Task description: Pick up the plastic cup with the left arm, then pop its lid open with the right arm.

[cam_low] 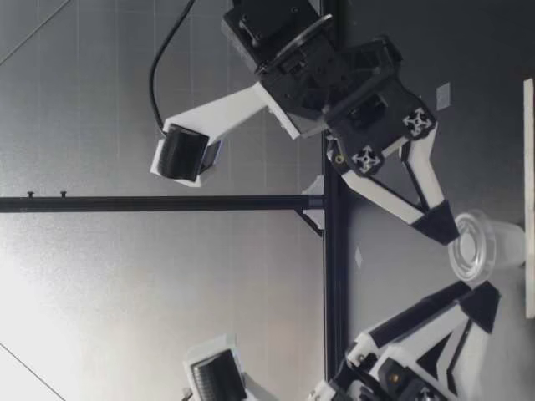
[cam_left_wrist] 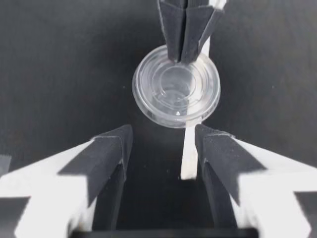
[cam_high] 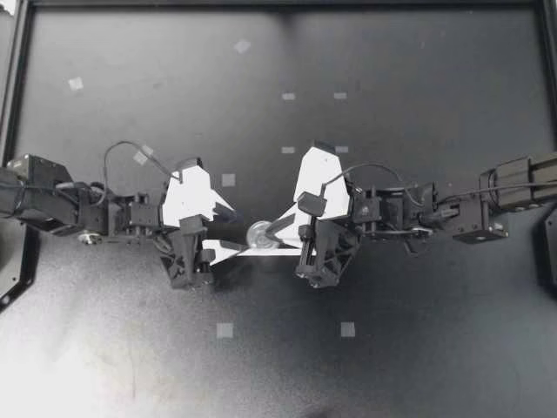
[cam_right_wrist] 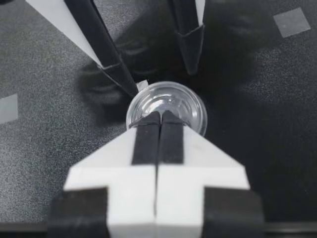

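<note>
A small clear plastic cup (cam_high: 258, 235) stands on the black table between my two grippers. My right gripper (cam_high: 271, 233) is shut at the cup's rim, its fingers pressed together over the edge (cam_right_wrist: 159, 119). In the low view the same gripper (cam_low: 440, 225) reaches the rim of the cup (cam_low: 483, 247) from above. My left gripper (cam_high: 235, 231) is open, its fingertips just short of the cup on the opposite side. In the left wrist view the cup (cam_left_wrist: 176, 88) lies ahead of the open left gripper (cam_left_wrist: 162, 144), and my right gripper (cam_left_wrist: 184, 49) is over its far edge.
A thin white strip (cam_left_wrist: 189, 151) lies flat on the table under the cup and runs back between the left fingers. Small pale square markers (cam_high: 224, 330) dot the table. A black frame (cam_high: 278, 4) borders the table.
</note>
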`<state>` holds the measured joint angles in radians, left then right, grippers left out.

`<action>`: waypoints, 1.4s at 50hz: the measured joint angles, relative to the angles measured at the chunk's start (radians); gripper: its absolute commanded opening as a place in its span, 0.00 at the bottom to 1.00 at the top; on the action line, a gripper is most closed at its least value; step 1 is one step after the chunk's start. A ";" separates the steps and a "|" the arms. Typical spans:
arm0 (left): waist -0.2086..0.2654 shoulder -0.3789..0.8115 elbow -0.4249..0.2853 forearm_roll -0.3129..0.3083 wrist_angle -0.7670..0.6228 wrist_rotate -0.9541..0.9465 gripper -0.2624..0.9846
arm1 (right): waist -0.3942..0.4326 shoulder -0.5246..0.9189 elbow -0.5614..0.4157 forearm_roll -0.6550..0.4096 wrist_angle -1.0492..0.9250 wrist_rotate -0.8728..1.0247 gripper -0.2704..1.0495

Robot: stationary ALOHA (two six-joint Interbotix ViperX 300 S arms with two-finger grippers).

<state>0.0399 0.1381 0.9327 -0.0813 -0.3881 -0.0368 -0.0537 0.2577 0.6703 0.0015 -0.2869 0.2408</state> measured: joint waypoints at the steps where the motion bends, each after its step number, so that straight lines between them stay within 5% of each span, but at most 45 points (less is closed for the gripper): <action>1: -0.002 0.002 0.000 0.000 -0.002 0.002 0.63 | 0.002 0.000 0.000 0.000 0.000 0.000 0.11; 70: -0.011 0.107 -0.115 0.014 0.071 0.005 0.57 | 0.002 0.031 0.009 -0.002 0.018 0.054 0.11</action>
<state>0.0291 0.2454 0.8176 -0.0675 -0.3175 -0.0322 -0.0522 0.2884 0.6796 0.0000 -0.2684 0.2945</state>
